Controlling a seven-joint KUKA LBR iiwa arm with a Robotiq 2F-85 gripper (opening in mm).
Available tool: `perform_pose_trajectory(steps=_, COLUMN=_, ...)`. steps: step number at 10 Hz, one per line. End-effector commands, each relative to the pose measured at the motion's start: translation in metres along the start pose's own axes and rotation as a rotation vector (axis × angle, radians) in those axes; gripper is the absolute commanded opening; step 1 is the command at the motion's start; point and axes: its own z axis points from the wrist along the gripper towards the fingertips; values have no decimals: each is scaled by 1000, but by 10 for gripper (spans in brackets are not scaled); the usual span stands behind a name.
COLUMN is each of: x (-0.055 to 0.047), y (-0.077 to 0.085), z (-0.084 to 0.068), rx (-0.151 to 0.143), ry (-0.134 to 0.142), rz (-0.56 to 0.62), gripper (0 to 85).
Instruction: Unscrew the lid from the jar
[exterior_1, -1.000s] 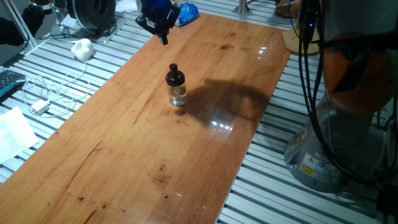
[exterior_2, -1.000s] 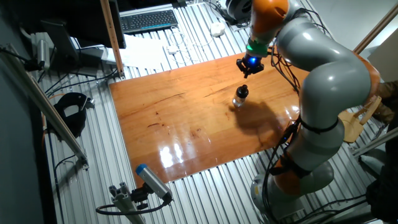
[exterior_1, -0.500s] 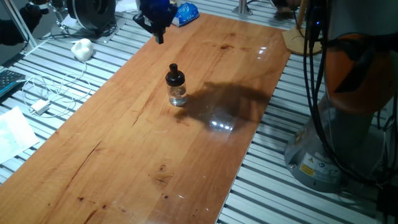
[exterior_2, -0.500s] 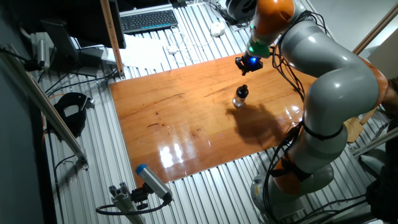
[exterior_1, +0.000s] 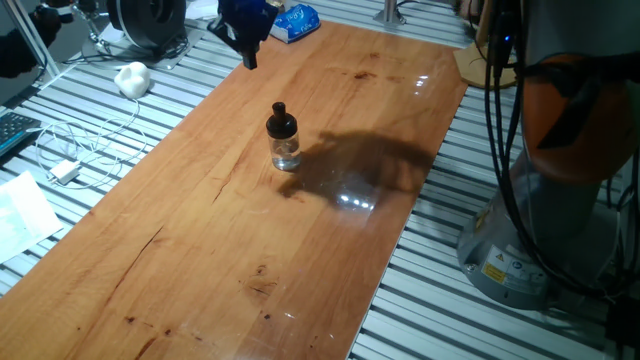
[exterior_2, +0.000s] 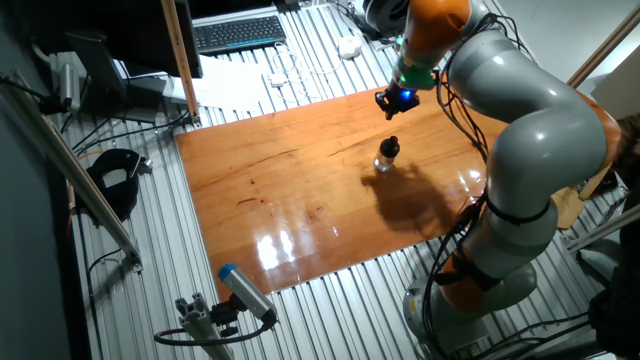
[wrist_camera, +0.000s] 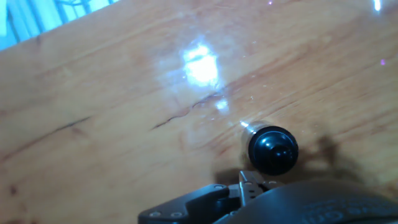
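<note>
The jar (exterior_1: 285, 153) is small clear glass and stands upright on the wooden table (exterior_1: 200, 250), with the black lid (exterior_1: 281, 121) on top. The jar (exterior_2: 386, 160) and the lid (exterior_2: 390, 146) also show in the other fixed view. In the hand view the lid (wrist_camera: 273, 150) shows from above, low and right of centre. My gripper (exterior_1: 248, 58) hangs high, nearly over the jar. Its fingers read as one narrow tip, shut and empty. It also shows in the other fixed view (exterior_2: 392, 103).
A blue bag (exterior_1: 298, 20) lies at the table's far end. A white lump (exterior_1: 132, 77), cables and a white adapter (exterior_1: 65, 172) lie on the slatted bench to the left. The arm's base (exterior_1: 560, 200) stands to the right. A keyboard (exterior_2: 238, 33) lies beyond the table.
My gripper has drifted a little toward the table's far left edge. The jar and lid have not moved.
</note>
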Motion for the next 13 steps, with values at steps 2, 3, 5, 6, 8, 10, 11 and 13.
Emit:
perform_pose_trajectory(steps=2, x=0, y=0, z=0, rx=-4, ry=35, rz=-155, gripper=0)
perform_pose_trajectory(steps=3, x=0, y=0, z=0, rx=10, ry=35, rz=-192, gripper=0)
perform_pose_trajectory(steps=5, x=0, y=0, z=0, rx=87, ry=10, rz=-287, gripper=0)
perform_pose_trajectory(steps=6, x=0, y=0, z=0, rx=67, ry=-7, rz=-304, gripper=0)
perform_pose_trajectory(steps=8, x=0, y=0, z=0, rx=46, ry=6, rz=-270, gripper=0)
perform_pose_trajectory(steps=10, x=0, y=0, z=0, rx=81, ry=19, rz=-258, gripper=0)
perform_pose_trajectory(steps=11, x=0, y=0, z=0, rx=111, ry=5, rz=-250, gripper=340)
perform_pose_trajectory(steps=13, x=-4, y=-8, z=8, rx=160, ry=-28, rz=-210, gripper=680)
